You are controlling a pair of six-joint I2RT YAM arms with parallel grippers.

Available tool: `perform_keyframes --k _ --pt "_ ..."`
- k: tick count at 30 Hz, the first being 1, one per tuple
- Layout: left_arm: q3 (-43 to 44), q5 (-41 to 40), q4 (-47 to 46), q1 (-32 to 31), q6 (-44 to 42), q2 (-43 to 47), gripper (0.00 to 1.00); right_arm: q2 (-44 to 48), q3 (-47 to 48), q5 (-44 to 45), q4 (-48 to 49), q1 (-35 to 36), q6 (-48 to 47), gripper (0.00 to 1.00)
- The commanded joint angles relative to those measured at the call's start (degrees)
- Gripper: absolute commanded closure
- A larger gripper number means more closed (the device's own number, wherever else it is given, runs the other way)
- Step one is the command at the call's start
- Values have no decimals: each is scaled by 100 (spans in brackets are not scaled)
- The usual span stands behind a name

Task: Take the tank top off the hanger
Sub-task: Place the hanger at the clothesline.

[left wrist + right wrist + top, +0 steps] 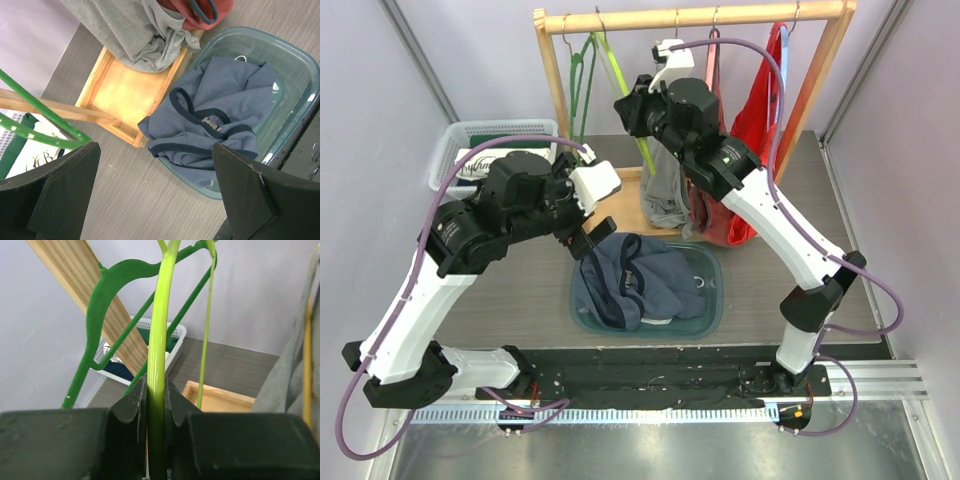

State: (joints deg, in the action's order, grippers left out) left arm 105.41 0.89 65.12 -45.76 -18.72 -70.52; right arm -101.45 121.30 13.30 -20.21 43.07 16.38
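Note:
A blue tank top (640, 280) with dark trim lies crumpled in a teal bin (710, 310), spilling over its left rim; the left wrist view shows the tank top (215, 115) too. A bare lime-green hanger (620, 75) hangs slanted from the wooden rail (690, 17). My right gripper (635, 110) is shut on the lime-green hanger's arm (160, 330), which runs between the fingertips of that gripper (156, 390). My left gripper (588, 243) hovers open at the bin's left edge, and in the left wrist view nothing is between the fingers of the left gripper (156, 150).
Dark green hangers (582, 80) hang left of the lime one. Grey (665, 190) and red (755, 120) garments hang on the rail behind the right arm. The rack's wooden base (125, 95) lies behind the bin. A white basket (470, 140) stands at the back left.

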Motion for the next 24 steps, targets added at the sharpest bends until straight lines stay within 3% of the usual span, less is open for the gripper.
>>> perform_keyframes --k 1,3,4,5,7,10,13,24 --pt "226 -9 -8 -12 -88 -49 0 -305 394 -2 307 17 330 99" --pt "244 -36 0 -21 -79 -67 0 -480 579 -161 176 26 383 96" --pt "252 -36 -8 -21 -79 -67 0 -533 684 -231 131 26 409 89" --pt "261 -36 -17 -30 -79 -76 0 -560 711 -301 105 26 410 74" --pt "261 -36 -8 -21 -70 -76 0 -499 633 -407 43 26 392 67" --pt "235 -36 -35 -30 -62 -102 0 -131 326 -355 96 26 252 45" --pt "270 -36 -44 -21 -44 -111 0 308 80 -337 105 26 94 34" --pt "358 17 -17 -21 17 -243 0 1276 -431 -64 -88 -202 -320 29"
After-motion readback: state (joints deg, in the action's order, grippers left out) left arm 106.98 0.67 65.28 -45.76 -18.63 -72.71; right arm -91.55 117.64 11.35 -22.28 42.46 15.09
